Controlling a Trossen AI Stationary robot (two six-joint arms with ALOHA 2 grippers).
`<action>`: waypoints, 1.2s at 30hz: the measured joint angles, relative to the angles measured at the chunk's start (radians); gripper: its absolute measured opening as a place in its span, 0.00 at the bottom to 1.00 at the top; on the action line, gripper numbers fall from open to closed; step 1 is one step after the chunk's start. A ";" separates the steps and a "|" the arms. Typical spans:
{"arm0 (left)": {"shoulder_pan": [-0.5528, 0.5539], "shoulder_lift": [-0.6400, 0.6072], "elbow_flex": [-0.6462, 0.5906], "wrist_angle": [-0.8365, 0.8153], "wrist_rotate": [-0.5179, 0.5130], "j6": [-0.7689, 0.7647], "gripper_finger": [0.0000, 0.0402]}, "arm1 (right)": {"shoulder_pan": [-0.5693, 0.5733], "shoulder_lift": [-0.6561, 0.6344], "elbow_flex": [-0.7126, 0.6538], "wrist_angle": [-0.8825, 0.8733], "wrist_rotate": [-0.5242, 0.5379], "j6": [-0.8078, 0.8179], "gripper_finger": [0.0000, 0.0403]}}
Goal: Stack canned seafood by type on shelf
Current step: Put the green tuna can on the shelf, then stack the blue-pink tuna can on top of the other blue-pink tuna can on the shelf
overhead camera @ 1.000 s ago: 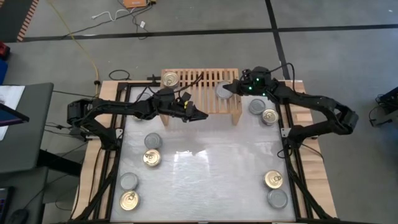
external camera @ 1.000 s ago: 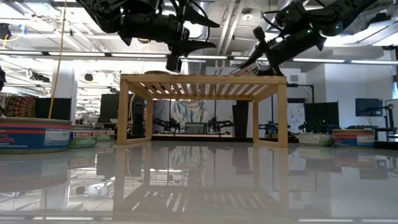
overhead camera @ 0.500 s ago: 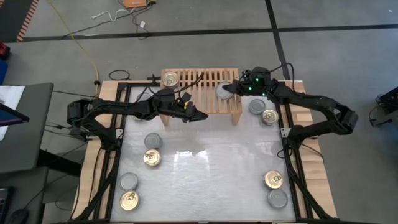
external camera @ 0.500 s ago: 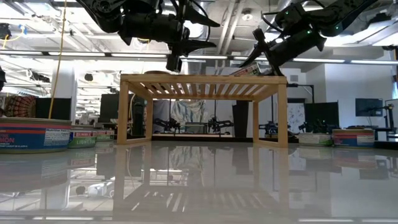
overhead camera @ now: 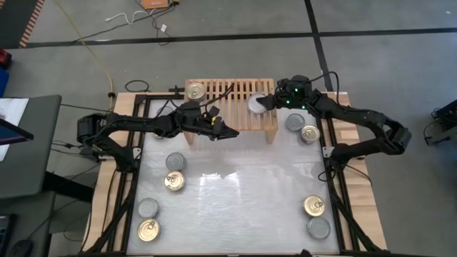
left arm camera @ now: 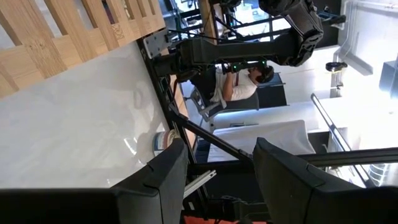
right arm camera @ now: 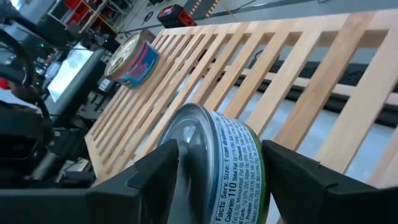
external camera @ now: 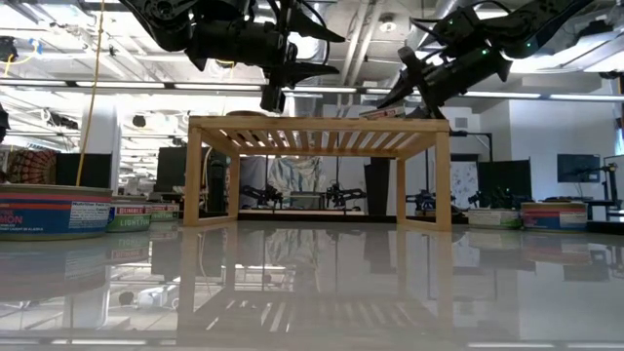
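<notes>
The shelf (overhead camera: 232, 100) stands at the table's far edge. A gold-topped can (overhead camera: 194, 91) rests flat on its left end. A silver-topped can (overhead camera: 255, 104) with a green label (right arm camera: 233, 168) lies on the slats near the shelf's right end. My right gripper (external camera: 398, 83) is open, slanting down from the right, with one finger above and one below that can. My left gripper (overhead camera: 230, 133) hovers level in front of the shelf, its fingers (left arm camera: 155, 180) apart with nothing between them. My right gripper has one finger (right arm camera: 155, 180) over the can's silver top and the other at its bottom. I cannot tell whether either one still touches it. The can's bottom is not flat on the shelf slats.
Loose cans lie on the table: silver (overhead camera: 176, 161) and gold (overhead camera: 174, 181) at mid left, two more (overhead camera: 148, 218) at near left, a pair (overhead camera: 303, 128) right of the shelf, and two (overhead camera: 315, 216) at near right. The table's middle is bare.
My right gripper has rolled about its own axis and opened, its fingers now standing wider around the silver-topped can, which stays on the right part of the shelf.
</notes>
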 joint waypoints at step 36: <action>0.009 0.000 0.000 0.011 -0.003 0.194 0.43 | -0.088 -0.373 0.000 -0.291 0.030 0.036 0.64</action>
